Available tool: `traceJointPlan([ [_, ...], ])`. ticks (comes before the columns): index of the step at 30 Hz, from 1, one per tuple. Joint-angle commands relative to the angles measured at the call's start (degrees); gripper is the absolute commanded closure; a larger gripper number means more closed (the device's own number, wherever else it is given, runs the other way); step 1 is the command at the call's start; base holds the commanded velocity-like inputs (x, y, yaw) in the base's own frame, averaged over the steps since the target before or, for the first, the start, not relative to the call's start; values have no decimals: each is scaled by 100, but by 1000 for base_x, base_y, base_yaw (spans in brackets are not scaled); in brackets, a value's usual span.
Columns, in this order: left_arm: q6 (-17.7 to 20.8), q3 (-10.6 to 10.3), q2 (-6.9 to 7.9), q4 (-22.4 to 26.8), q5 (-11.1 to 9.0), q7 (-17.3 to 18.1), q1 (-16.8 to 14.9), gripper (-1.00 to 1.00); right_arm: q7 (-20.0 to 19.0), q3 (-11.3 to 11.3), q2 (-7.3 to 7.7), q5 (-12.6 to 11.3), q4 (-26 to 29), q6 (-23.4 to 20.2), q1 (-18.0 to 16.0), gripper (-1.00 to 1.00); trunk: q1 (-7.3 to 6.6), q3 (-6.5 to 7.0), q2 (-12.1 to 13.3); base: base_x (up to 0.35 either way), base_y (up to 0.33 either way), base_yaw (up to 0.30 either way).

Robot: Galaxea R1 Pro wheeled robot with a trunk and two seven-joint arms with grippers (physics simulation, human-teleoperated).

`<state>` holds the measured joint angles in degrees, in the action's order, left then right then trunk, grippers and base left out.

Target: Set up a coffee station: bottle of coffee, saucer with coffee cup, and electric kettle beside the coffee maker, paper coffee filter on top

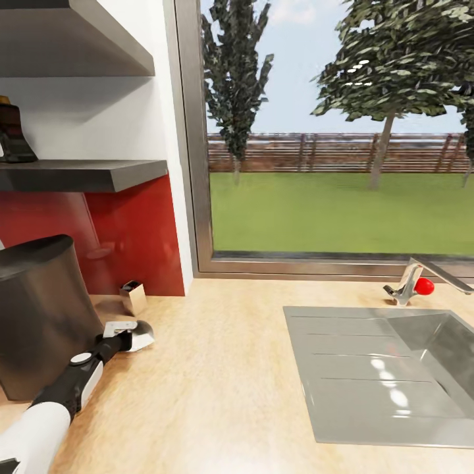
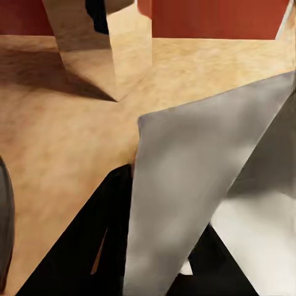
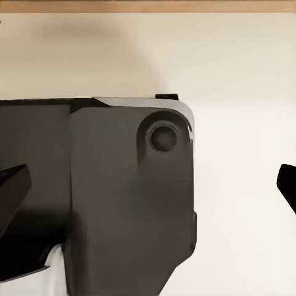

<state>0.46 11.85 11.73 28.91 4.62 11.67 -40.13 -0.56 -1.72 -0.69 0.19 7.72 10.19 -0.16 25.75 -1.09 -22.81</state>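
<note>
White paper shows at the left gripper [image 1: 131,334], low over the kitchen countertop [image 1: 224,368]: the paper coffee filter [image 1: 139,336] is pinched between the fingers, its folded edge pointing away from the arm. The left wrist view shows what the head view cannot: the filter [image 2: 185,203] as a broad grey-white sheet spreading across the dark fingers [image 2: 80,253], with bare wood beyond it.

Just beyond the gripper stands a small shiny metal box [image 1: 133,296], close to the red backsplash [image 1: 131,237]; in the left wrist view the same box [image 2: 102,49] sits directly ahead of the filter's tip, apart from it. Just beside the left arm, on its outer side, rises the coffee maker [image 1: 39,316], a tall dark-grey cylinder with a slanted top, standing on the worktop at the head view's left edge. Its top lies higher than the gripper.

Above it the kitchen shelf [image 1: 85,174] juts from the wall, carrying a dark object [image 1: 13,138] cut off by the frame, too little of it visible to name. A second like board [image 1: 72,39] hangs higher.

To the robot's right the wood is open as far as the steel sink [image 1: 388,375] with its drainer, a tap [image 1: 421,280] with a red knob behind it, under a wide window [image 1: 336,131].

The right wrist view shows the right gripper's dark fingertips [image 3: 12,188] set wide apart at the picture's edges, nothing between them, over a dark housing [image 3: 123,197] and a pale surface.
</note>
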Motion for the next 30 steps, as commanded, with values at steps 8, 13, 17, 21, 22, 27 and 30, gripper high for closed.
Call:
traceJointPlan([
  [8, 606, 54, -4, 979, 41, 507, -35, 100, 1, -44, -2, -3, 3, 18, -2, -100, 4, -12, -11, 0, 0, 0],
  [13, 1270, 55, -4, 1667, 32, 781, -41, 100, 9, -47, -2, -8, 9, 17, -2, -100, 4, -12, -11, 0, 0, 0],
  [17, 2259, 40, 8, 2366, 36, 1352, -67, 100, 17, -47, -9, -17, 19, 17, -2, -100, 4, -12, -11, 0, 0, 0],
  [21, 2791, 35, 32, 2761, 43, 1775, -67, 100, 13, -53, -10, -18, 26, 20, -2, -100, 4, -12, -11, 0, 0, 0],
  [22, 2959, 31, 36, 2957, 45, 1937, -56, 100, 12, -54, -10, -18, 27, 19, -2, -100, 4, -12, -11, 0, 0, 0],
  [27, 3688, 15, 27, 3606, 48, 2249, -40, 100, 4, -74, -10, -26, 36, 18, -2, -100, 4, -12, -11, -159, 0, 0],
  [30, 3787, 7, 14, 3744, 48, 2394, -22, 100, 3, -74, -3, -24, 40, 28, -2, -100, 4, -12, -11, -311, 0, 0],
])
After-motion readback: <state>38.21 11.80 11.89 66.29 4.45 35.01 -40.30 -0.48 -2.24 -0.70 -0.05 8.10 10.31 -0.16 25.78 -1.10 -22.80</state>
